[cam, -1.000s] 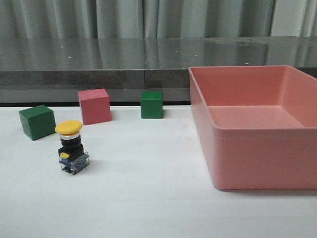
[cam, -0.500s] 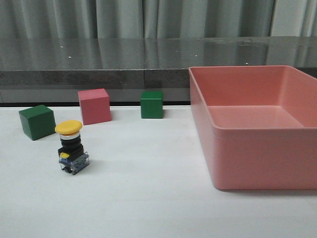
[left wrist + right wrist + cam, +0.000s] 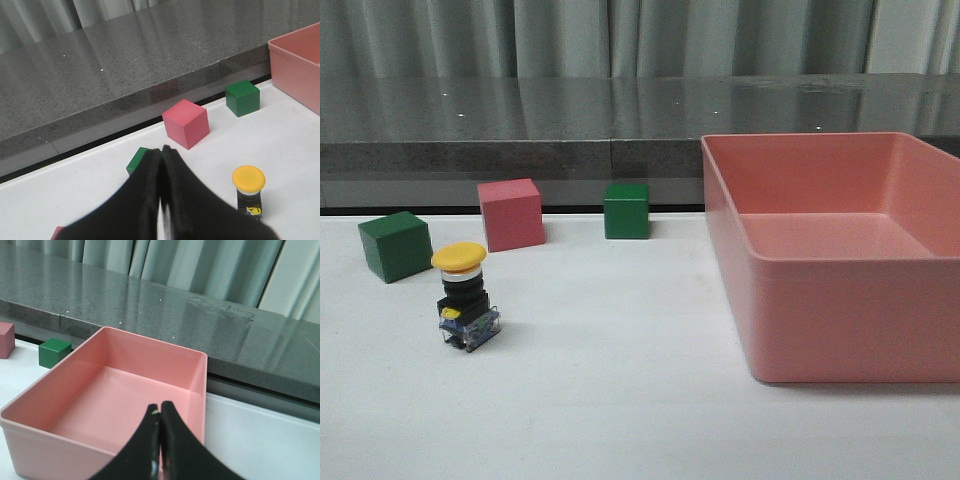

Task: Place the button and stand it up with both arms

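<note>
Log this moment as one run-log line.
button: upright on table, untouched | left claw: shut, empty | right claw: shut, empty, pointing towards pink bin | bin: empty

You've got grey curtains (image 3: 620, 35) hanging at the back, a dark speckled stone ledge (image 3: 520, 125) below them, and a white table (image 3: 620, 400) up front.

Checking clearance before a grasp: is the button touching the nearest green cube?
Apart. In the front view, bare white table shows between the button and the green cube, which sits behind and to its left.
</note>
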